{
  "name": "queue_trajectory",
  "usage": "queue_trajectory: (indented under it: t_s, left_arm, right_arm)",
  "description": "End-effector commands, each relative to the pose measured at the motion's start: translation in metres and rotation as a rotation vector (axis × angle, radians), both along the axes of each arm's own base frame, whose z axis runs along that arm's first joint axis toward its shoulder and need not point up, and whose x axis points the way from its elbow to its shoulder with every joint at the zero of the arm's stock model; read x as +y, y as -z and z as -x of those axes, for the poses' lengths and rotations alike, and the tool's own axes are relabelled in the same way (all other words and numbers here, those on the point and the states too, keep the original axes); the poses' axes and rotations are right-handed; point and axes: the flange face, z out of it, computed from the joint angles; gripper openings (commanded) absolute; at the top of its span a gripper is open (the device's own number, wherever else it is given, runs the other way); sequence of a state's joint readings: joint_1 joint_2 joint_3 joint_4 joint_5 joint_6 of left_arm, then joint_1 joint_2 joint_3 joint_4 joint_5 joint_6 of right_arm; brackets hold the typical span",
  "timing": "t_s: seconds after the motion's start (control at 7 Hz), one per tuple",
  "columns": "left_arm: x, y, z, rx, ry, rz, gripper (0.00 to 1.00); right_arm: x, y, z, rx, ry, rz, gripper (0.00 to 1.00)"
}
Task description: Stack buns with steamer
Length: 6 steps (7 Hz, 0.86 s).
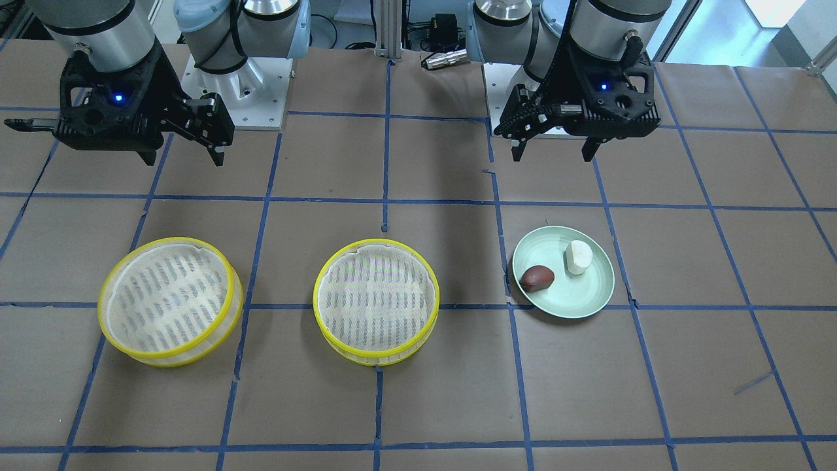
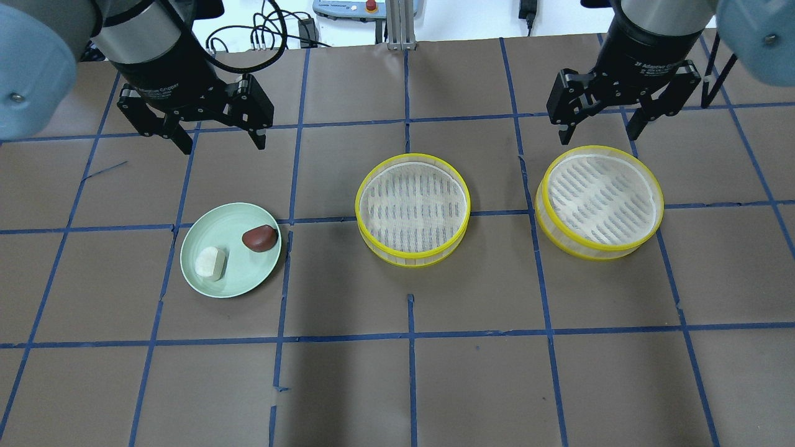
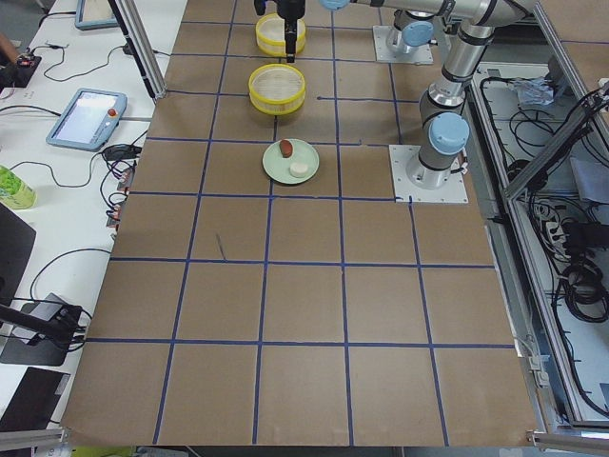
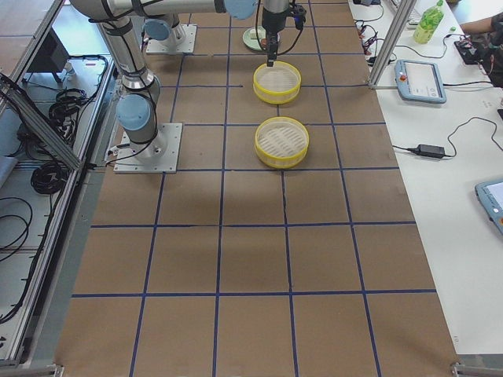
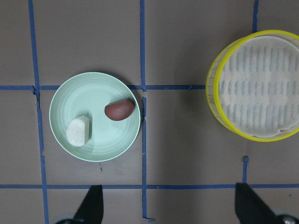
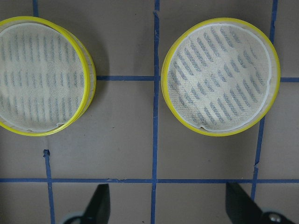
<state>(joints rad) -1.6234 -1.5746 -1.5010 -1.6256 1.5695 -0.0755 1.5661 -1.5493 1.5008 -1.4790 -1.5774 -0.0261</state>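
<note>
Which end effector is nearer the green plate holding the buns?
Left. The left end effector hovers close by the green plate; the right end effector hovers by the outer steamer tray, the other tray lying between.

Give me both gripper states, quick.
Left gripper: open, holding nothing.
Right gripper: open, holding nothing.

Glossy green plate (image 2: 242, 274), matt brown paper covering (image 2: 472, 385), smooth reddish-brown bun (image 2: 259, 238).
</note>
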Motion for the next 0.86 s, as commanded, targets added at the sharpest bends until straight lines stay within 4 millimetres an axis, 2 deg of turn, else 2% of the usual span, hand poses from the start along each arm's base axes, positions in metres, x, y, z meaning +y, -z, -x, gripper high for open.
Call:
queue_trajectory:
  t_s: [0.0, 0.29, 0.43, 0.57, 0.71]
  left_arm:
    - [0.001, 0.000, -0.002, -0.006, -0.002, 0.000, 1.00]
    - [0.000, 0.002, -0.007, -0.005, -0.005, -0.017, 1.00]
    - [0.002, 0.011, -0.014, -0.015, 0.029, -0.064, 1.00]
    - [0.000, 0.046, -0.051, 0.005, 0.070, -0.151, 1.00]
    - [-0.010, 0.110, -0.075, 0.028, 0.145, -0.226, 0.97]
  right_arm:
    - [0.000, 0.000, 0.000, -0.007, 0.014, 0.002, 0.90]
    - [-0.002, 0.002, 0.003, -0.011, 0.011, -0.001, 0.91]
    - [-0.007, 0.003, 0.013, -0.011, 0.020, 0.005, 0.91]
    - [-0.021, 0.003, 0.040, 0.003, 0.008, 0.045, 0.94]
    - [-0.028, 0.008, 0.077, 0.002, 0.011, 0.036, 0.94]
